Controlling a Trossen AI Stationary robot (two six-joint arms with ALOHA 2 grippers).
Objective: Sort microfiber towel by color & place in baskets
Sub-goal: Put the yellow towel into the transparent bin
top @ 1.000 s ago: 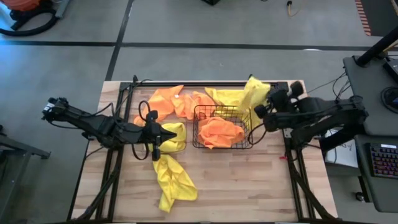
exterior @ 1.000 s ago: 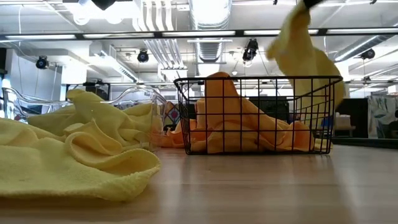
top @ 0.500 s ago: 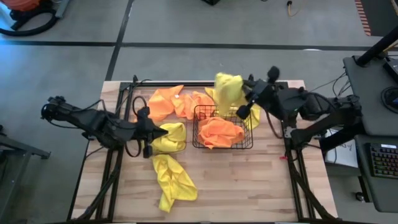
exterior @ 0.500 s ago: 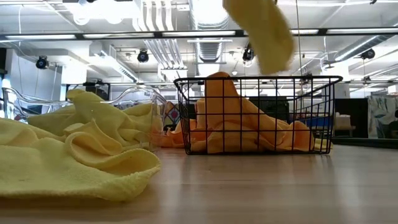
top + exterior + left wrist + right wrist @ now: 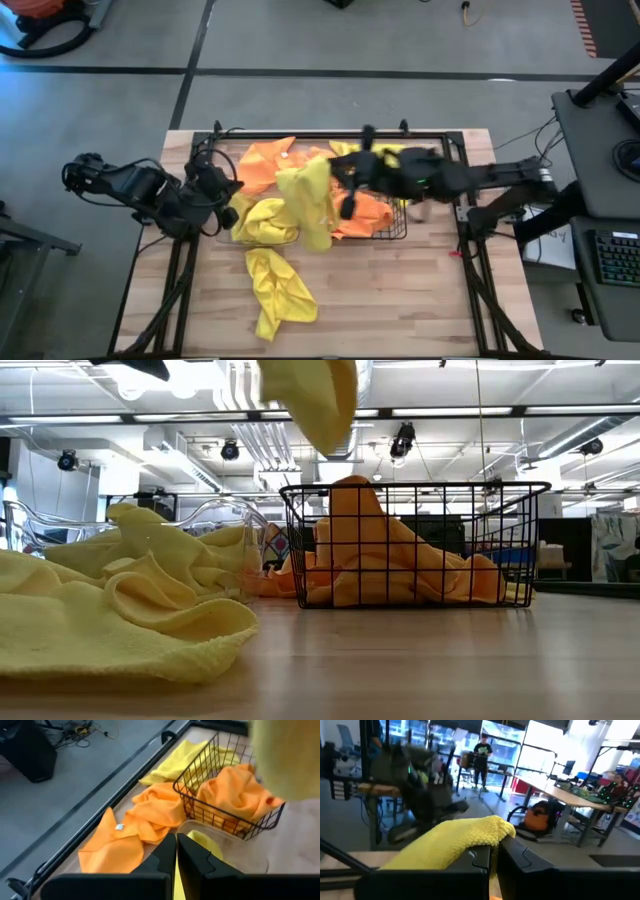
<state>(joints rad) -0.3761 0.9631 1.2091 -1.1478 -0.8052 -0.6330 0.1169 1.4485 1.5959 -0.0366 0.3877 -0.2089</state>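
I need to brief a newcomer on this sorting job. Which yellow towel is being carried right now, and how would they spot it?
Start at the black wire basket of orange towels mid-table. Just to its left a yellow towel hangs above the table, pinched in the right gripper. Unlike the other yellow towels, which lie on the table or in the clear bin, it is off the surface.

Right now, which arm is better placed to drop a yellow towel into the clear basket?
The right gripper: it is shut on a yellow towel, carried in the air toward the clear basket. The left gripper is shut and empty beside it.
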